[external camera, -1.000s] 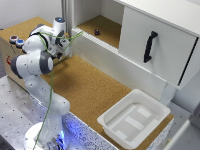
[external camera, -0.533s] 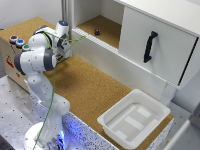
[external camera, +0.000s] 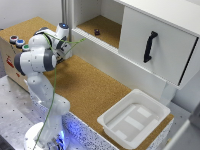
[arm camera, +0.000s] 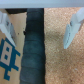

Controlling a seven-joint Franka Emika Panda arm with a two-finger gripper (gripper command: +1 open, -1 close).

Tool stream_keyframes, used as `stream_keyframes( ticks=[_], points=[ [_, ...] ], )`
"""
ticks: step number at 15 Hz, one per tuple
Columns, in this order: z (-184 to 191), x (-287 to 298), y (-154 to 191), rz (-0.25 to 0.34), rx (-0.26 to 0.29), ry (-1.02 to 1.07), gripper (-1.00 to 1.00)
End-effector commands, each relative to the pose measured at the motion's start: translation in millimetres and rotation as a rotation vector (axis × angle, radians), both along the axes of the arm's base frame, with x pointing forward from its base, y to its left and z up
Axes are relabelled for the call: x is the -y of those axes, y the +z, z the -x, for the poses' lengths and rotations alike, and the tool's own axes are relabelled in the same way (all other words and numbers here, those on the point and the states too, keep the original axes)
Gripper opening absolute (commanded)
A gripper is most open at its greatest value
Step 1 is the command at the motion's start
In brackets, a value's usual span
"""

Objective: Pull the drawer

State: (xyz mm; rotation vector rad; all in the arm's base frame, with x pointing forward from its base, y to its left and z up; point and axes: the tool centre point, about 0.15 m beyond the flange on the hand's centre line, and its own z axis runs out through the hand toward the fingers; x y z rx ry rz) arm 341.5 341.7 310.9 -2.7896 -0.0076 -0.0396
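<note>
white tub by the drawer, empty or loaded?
Empty. The white tub shows only its bare moulded floor in the exterior view; nothing lies inside.

A cork-surfaced tabletop (external camera: 95, 85) runs from the upper left of the frame to the lower right. A shallow white plastic tub (external camera: 134, 118) sits on it at the lower right, its inside bare. At the far left a cardboard-coloured box (external camera: 10, 56) carries three round buttons (external camera: 19, 43) on top: red, blue and green. At top centre an open white compartment has a cork floor (external camera: 102, 27) with a small dark object (external camera: 97, 32) lying on it, too small to identify. A perforated metal plate (external camera: 15, 112) fills the lower left.
</note>
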Motion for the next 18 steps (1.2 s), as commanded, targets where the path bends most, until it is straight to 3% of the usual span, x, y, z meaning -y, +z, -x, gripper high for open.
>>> stream_keyframes(
  ticks=[1, 3, 14, 18],
  points=[
    [15.0, 25.2, -15.8, -0.213, 0.088, 0.005, -1.00],
    [7.1, 23.1, -21.6, -0.232, 0.071, 0.033, -1.00],
    [-30.2, 18.5, -22.7, -0.158, 0.073, 0.142, -1.00],
    [-36.1, 26.3, -24.7, -0.170, 0.073, 0.136, -1.00]
  ],
)
